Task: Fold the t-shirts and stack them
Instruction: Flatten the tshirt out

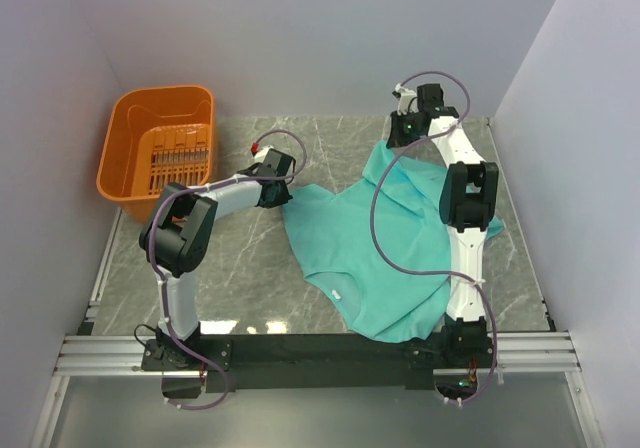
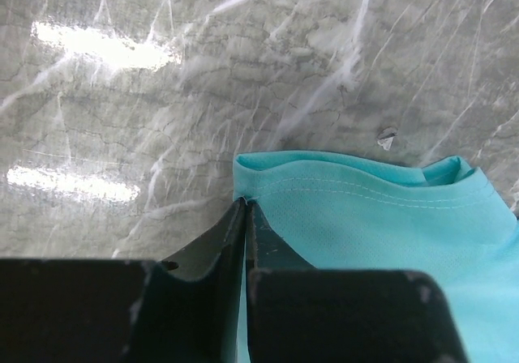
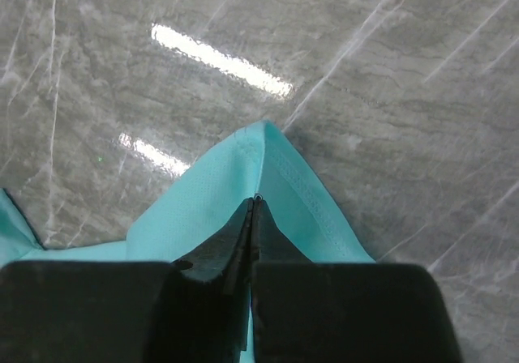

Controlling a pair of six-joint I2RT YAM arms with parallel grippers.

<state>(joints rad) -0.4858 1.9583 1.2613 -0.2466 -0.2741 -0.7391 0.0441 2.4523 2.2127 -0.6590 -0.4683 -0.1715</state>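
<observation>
Robot lab cell — plain white walls (image 1: pixel 300 38) round marble-look table (image 1: pixel 250 258), alu mounting rail (image 1: pixel 100 353) — no home stuff.

One teal t-shirt (image 1: pixel 340 238), one orange basket (image 1: pixel 122 158), one marble table (image 1: pixel 250 268), two arms, two grippers: left gripper (image 2: pixel 245 202), right gripper (image 3: pixel 255 199).

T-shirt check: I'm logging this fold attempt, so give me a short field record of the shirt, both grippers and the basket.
t-shirt: teal, lying rumpled and unfolded on the marble table
left gripper: shut on the shirt's hemmed edge at its left side
right gripper: shut on a hemmed corner at the far side
basket: orange, far left, apart from the shirt
fold: not yet done
</observation>
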